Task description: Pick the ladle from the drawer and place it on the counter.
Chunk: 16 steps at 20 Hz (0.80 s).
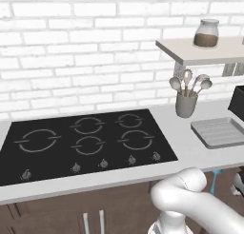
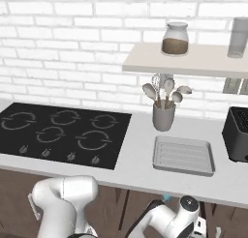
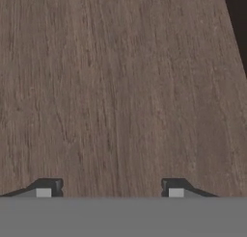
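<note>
Closest to us, in the hand view, our gripper (image 3: 110, 192) is right up against a brown wooden panel (image 3: 116, 86). The two dark fingertips (image 3: 48, 188) stand far apart with only wood showing between them, so the gripper is spread wide and holds nothing. A dark strip runs down the top right corner of that view, beside the wood. We can see part of the blue ladle in both base views, just below the counter's front edge, next to our arm.

In the base views, our white arm (image 2: 68, 198) bends down low in front of the brown cabinets (image 1: 57, 214), under the front edge of the counter (image 2: 135, 171).

On the counter, the black cooktop (image 1: 86, 142) lies flat, with five ring marks and a row of small knobs along its front. To its right lies a grey ridged tray (image 2: 183, 156), near the front edge. Just behind the tray stands a grey cup (image 2: 163, 117) full of spoons and other cooking tools that stick up out of it. At the far right sits a black toaster (image 2: 237, 133), close to the tray but not touching it.

Above the cup, a pale shelf (image 2: 184, 63) sticks out from the white brick wall (image 1: 81, 52). On the shelf stands a glass jar (image 2: 175, 38) with a lid and brown stuff inside. Further right on the shelf is a tall grey container (image 2: 238, 37).
</note>
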Motion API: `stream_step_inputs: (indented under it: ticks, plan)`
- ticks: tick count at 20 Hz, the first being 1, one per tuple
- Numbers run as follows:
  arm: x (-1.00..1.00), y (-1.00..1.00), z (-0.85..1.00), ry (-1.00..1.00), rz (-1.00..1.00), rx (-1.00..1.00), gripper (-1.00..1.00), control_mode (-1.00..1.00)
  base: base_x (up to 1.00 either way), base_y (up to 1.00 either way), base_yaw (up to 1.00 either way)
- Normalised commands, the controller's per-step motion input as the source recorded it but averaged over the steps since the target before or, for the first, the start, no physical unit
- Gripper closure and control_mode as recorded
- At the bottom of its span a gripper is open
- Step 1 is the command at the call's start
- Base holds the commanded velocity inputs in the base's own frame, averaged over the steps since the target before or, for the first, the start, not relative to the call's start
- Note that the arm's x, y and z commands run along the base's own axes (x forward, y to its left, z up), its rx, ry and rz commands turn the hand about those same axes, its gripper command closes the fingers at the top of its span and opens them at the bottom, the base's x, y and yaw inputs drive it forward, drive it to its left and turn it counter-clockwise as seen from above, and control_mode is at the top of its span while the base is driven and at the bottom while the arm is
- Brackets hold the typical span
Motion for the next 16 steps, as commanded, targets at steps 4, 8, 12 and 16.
stream_step_inputs:
  ticks: [4,8,12,16]
  plan:
    - [-0.92,-0.08,-0.92,0.07,-0.02,0.0,-1.0,-1.0,0.0,0.0,0.0]
    - [-0.99,-0.02,-1.0,0.1,-0.03,0.0,-1.0,-1.0,0.0,0.0,0.0]
    - [-1.0,-0.03,-1.0,0.07,-0.02,0.0,-1.0,-1.0,0.0,0.0,0.0]
    - [-1.0,0.0,-1.0,0.04,-0.01,-0.03,-1.0,-1.0,0.0,0.0,0.0]
